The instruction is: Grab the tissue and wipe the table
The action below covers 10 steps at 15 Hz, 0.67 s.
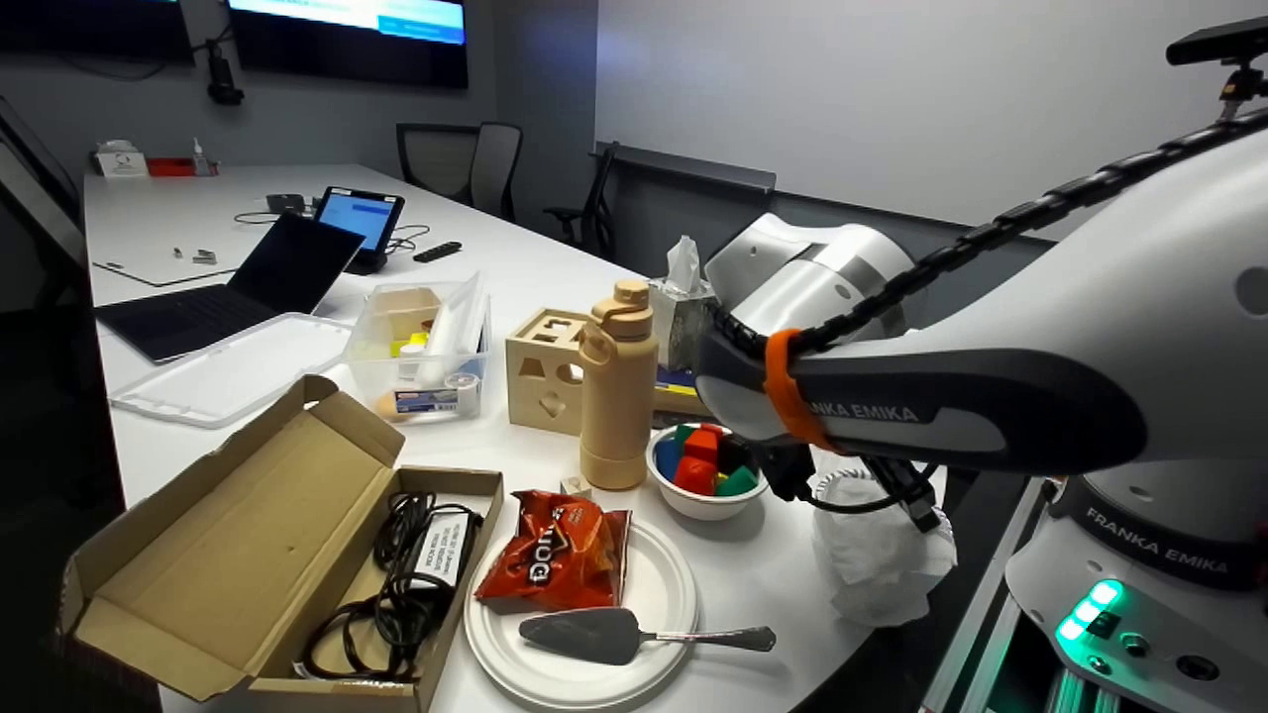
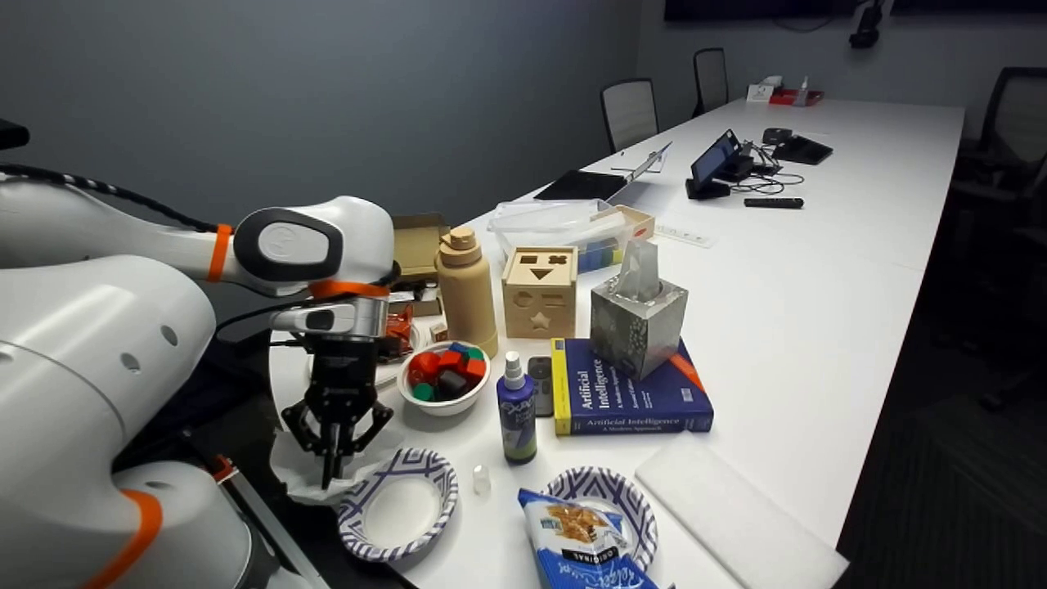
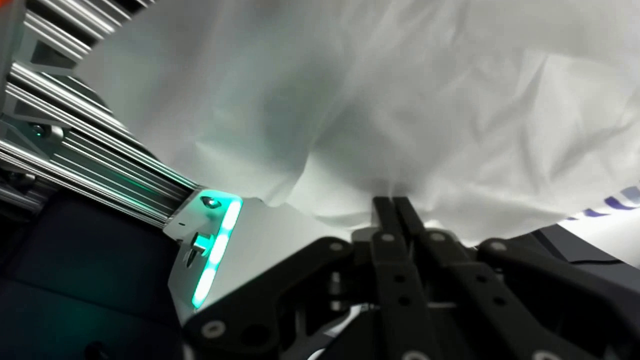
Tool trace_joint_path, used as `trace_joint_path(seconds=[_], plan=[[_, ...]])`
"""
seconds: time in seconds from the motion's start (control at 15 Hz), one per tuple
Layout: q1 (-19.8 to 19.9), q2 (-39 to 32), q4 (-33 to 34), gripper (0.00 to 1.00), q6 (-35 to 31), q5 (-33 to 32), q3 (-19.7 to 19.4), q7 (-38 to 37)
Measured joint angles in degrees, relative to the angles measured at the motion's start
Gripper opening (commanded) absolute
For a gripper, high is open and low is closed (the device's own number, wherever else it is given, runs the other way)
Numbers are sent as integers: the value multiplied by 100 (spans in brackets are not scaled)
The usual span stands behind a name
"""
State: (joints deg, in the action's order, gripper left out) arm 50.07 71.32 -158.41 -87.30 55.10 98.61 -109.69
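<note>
We see the gripper (image 3: pixel 395 201) closed, its two fingers (image 3: pixel 384 220) all but touching, at the tissue (image 3: pixel 425 110); whether they pinch it, we cannot tell. The tissue spreads, crumpled and white, just beyond the fingertips, at the edge of the table (image 2: pixel 818 245). Beside the gripper we have a patterned plate (image 2: pixel 401 513), and near the gripper a bowl (image 2: pixel 442 407) of coloured blocks (image 2: pixel 474 367).

The tissue (image 3: pixel 350 115) is thin paper, all crinkly. The table (image 2: pixel 802 303) is smooth and a bit shiny. The shape box (image 2: pixel 539 293) is bare wood, the red chip bag (image 1: pixel 560 555) is shiny and wrinkly, the see-through tub (image 1: pixel 370 378) is plastic
</note>
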Motion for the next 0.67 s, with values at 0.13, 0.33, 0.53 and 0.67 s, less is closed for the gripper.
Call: trace_joint_path(seconds=[0.13,0.33,0.53,0.67], plan=[[29,22,0,54,0,83,179,18],[46,91,0,76,-4,269,261,11],[49,181,1,99,-7,493,189,-25],[46,228,3,100,-8,610,83,-47]])
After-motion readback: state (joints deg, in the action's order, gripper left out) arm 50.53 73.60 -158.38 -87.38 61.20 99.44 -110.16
